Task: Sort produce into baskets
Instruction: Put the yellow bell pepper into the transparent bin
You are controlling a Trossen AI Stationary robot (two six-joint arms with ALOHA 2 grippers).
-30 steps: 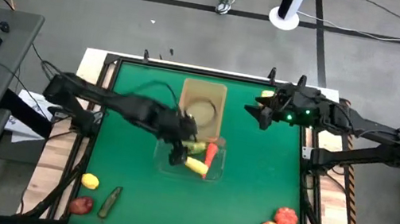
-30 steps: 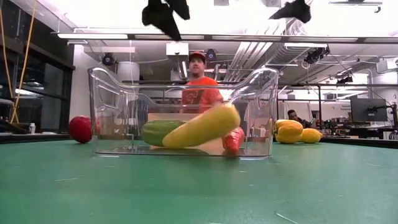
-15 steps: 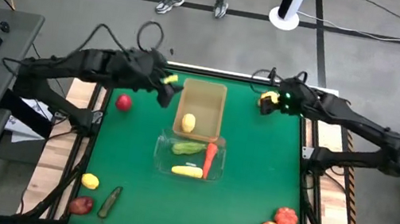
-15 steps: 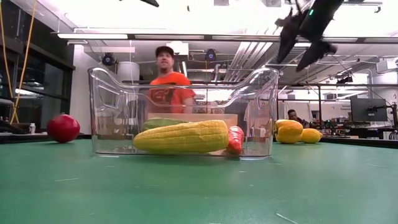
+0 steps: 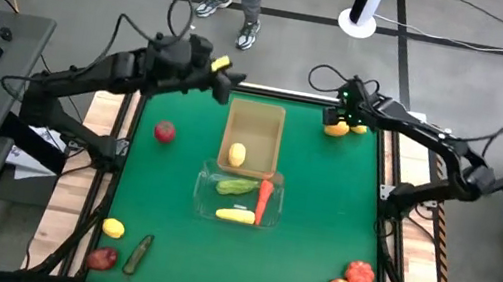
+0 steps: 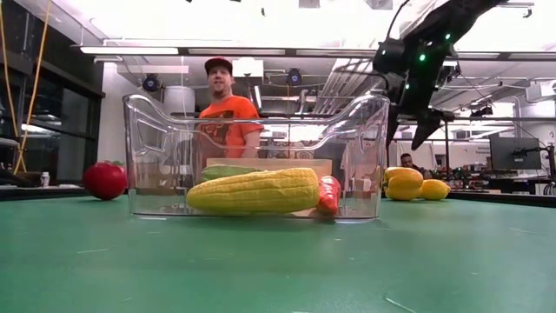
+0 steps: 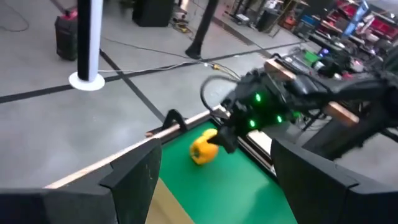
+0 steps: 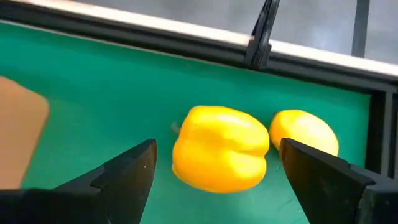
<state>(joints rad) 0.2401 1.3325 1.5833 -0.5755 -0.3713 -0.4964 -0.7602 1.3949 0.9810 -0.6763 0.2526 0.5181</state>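
High view: right gripper [image 5: 341, 115] over yellow pepper [image 5: 335, 128], far right; lemon [image 5: 359, 129] touching beside it; tan basket [image 5: 253, 136] mid-table.

Right wrist view: fingers spread, empty.

Risk: 1 finger nudges lemon, pepper rolls.

Left wrist view: left gripper [image 7: 211, 180] open, moving.

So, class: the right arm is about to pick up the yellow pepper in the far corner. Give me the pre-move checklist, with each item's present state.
1. Right gripper open: ok, its fingers stand wide apart.
2. Yellow pepper centred between the fingers: ok.
3. Neighbouring lemon clear of the grasp: not ok, it sits right beside the pepper.
4. Gripper down at pepper level: not yet, it is still above the pepper.
5. Left gripper out of the way: ok, at the far edge near the tan basket, nothing between its open fingers.
6. Room in the clear basket: ok, it holds corn, a cucumber and a carrot, with space left.
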